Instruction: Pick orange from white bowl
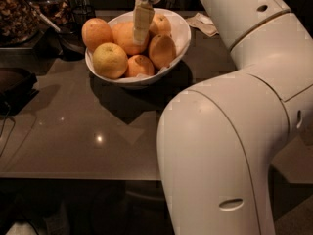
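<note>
The white bowl (pixel 179 33) stands on the dark table at the top middle and holds several round fruits. The orange (pixel 123 37), large with pale orange skin, lies in the middle of the pile. A second orange fruit (pixel 96 32) sits at the left rim. A yellowish-green fruit (pixel 110 59) and a small deep-orange fruit (pixel 140 65) lie at the front. My gripper (pixel 141 37) reaches down from the top edge and hovers above the fruit in the bowl. The arm's white links fill the right half of the view.
The dark glossy table (pixel 88 136) stretches in front of the bowl to its near edge. A dark container of dry food (pixel 17 13) and a black pan (pixel 14 84) are at the left. A crumpled napkin (pixel 203 23) lies right of the bowl.
</note>
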Controlling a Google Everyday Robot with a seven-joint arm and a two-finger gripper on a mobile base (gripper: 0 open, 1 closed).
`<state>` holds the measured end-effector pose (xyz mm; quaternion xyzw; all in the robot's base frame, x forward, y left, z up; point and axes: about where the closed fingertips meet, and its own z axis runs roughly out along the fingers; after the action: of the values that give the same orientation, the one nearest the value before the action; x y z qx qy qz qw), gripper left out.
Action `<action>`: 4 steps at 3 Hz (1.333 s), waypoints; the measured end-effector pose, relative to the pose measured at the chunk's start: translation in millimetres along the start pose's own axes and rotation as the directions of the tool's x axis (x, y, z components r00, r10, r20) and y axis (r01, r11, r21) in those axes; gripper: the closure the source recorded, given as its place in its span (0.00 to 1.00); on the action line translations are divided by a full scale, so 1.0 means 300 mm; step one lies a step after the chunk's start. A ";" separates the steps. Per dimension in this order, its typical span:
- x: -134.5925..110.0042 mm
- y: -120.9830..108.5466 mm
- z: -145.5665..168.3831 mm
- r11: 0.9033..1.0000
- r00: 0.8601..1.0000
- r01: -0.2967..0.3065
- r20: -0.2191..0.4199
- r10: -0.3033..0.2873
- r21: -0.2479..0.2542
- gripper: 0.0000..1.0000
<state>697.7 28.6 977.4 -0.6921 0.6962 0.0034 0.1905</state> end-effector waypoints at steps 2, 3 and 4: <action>-0.020 0.002 0.017 1.000 1.000 0.022 -0.001 -0.022 -0.016 0.31; -0.029 -0.002 0.035 0.999 1.000 0.030 0.003 -0.030 -0.027 0.33; -0.025 -0.006 0.055 0.999 1.000 0.027 0.005 -0.027 -0.037 0.33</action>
<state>703.6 40.1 964.7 -0.7050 0.6861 0.0152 0.1791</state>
